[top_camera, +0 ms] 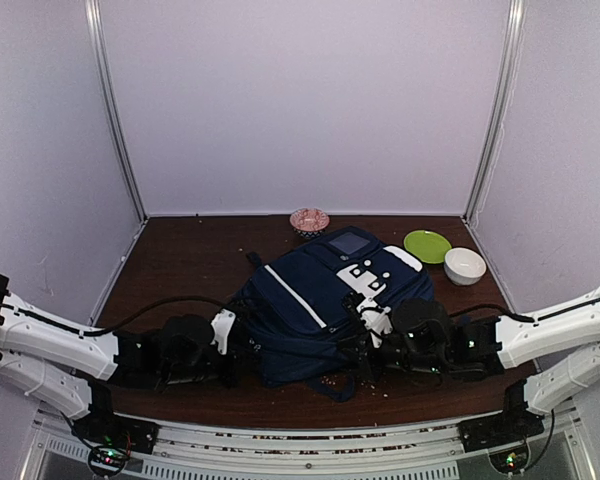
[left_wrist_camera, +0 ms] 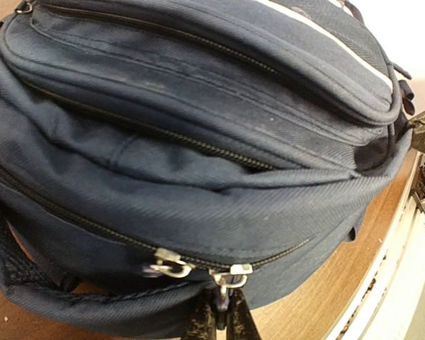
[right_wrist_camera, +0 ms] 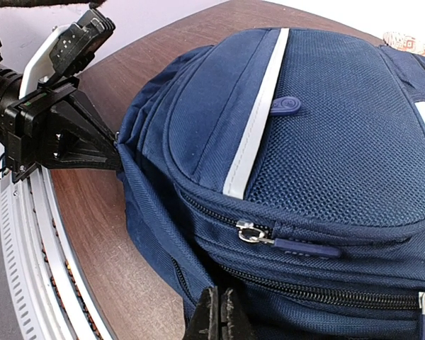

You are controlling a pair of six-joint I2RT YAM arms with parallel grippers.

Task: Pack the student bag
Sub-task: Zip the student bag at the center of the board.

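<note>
Overview from above: student bag (top_camera: 325,300) flat on table (top_camera: 180,265), roughly centred; left wrist: left gripper (left_wrist_camera: 223,319) clenched on zipper pull (left_wrist_camera: 225,287), two sliders (left_wrist_camera: 164,263) nearly met; right wrist: right gripper (right_wrist_camera: 219,315) pinched tight at bag's near edge, hold unclear; packing apparently done, last gap left to close.

2 arms: white shells, black joints.
Left arm (top_camera: 50,345) and right arm (top_camera: 565,325): rounded white link covers, black motor housings, 1 black cable (top_camera: 155,305) looping over each forearm. Black base blocks (top_camera: 115,432), a small green light (top_camera: 508,461) below each. Left gripper (right_wrist_camera: 115,145): black angular body, white side plate, dark fingers.
</note>
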